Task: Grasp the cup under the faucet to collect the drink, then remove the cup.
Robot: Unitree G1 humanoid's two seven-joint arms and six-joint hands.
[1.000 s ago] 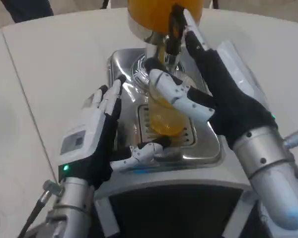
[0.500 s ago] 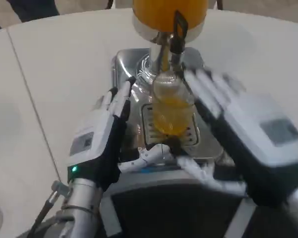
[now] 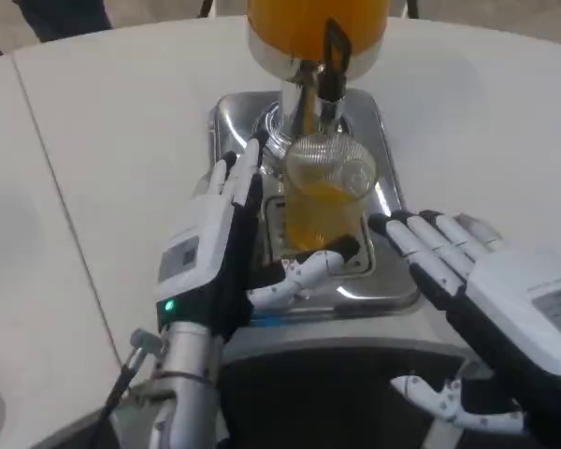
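Nearest you, the right hand (image 3: 491, 304) lies palm-down at the picture's lower right, fingers straight and spread, thumb out to the side; it holds nothing and sits apart from the cup. Your left hand (image 3: 226, 253) stands on edge just left of the cup, fingers extended along the cup's side and thumb (image 3: 299, 276) curled under across its front base; you cannot tell whether the fingers actually press the wall. The cup (image 3: 325, 201), clear and partly filled with orange drink, stands upright on the steel drip tray (image 3: 383, 281). Directly above its mouth is the faucet (image 3: 332, 56), below the orange-filled dispenser tank (image 3: 309, 23). All rests on the white table (image 3: 112, 122).
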